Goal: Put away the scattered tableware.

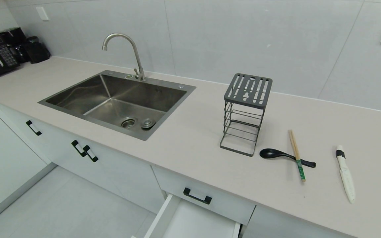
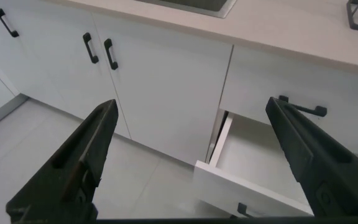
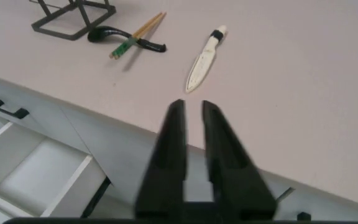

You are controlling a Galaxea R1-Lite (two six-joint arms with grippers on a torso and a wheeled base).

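The left gripper (image 2: pixel 190 106) gapes wide, holding nothing, well above counter height, facing the white cupboards by the pulled-out drawer (image 2: pixel 253 165). The right gripper (image 3: pixel 193 104) is all but closed, a thin slit between its fingers, gripping nothing, at the counter's near edge.

On the countertop (image 1: pixel 193 138), the white knife (image 3: pixel 202 62) lies farthest right, its long axis running near to far, black-banded end away. Left of it the chopsticks (image 1: pixel 296 152) also run near to far, green tips nearest, crossing the handle of the black spoon (image 1: pixel 271 153), whose bowl points left, just beside the upright wire rack (image 1: pixel 246 115). The sink (image 1: pixel 144 94), far left, holds a stopper (image 1: pixel 147 123).
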